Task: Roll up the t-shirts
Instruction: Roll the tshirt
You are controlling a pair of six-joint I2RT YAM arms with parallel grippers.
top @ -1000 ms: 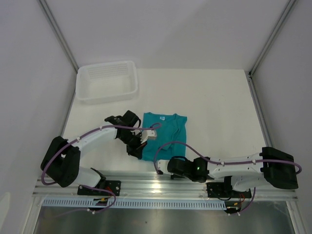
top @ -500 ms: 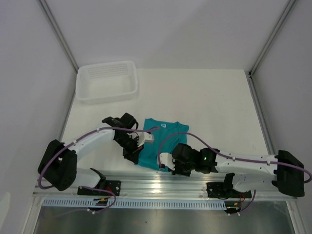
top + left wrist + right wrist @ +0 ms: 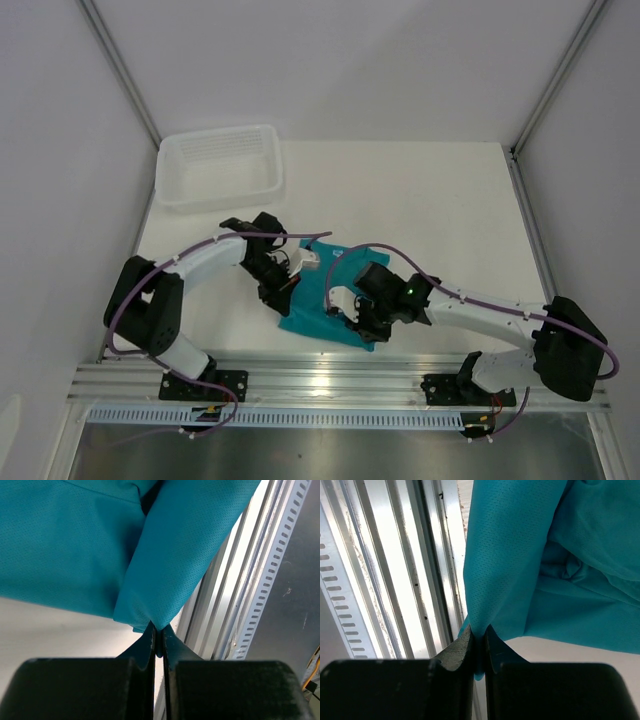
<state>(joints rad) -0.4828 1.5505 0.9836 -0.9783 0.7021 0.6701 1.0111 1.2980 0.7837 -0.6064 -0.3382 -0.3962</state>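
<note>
We are holding the t-shirt by its near hem, left gripper clamping cloth at 7 o'clock, right gripper at 5 o'clock, jaws closed.

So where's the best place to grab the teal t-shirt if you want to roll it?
Probably the t-shirt is best taken by its near edge, beside the metal rail, with one tool toward each end, coming in from the near side. The cloth is thin and floppy, so a pinched fold of edge holds well. The left tool and right tool are shut on it that way now.
</note>
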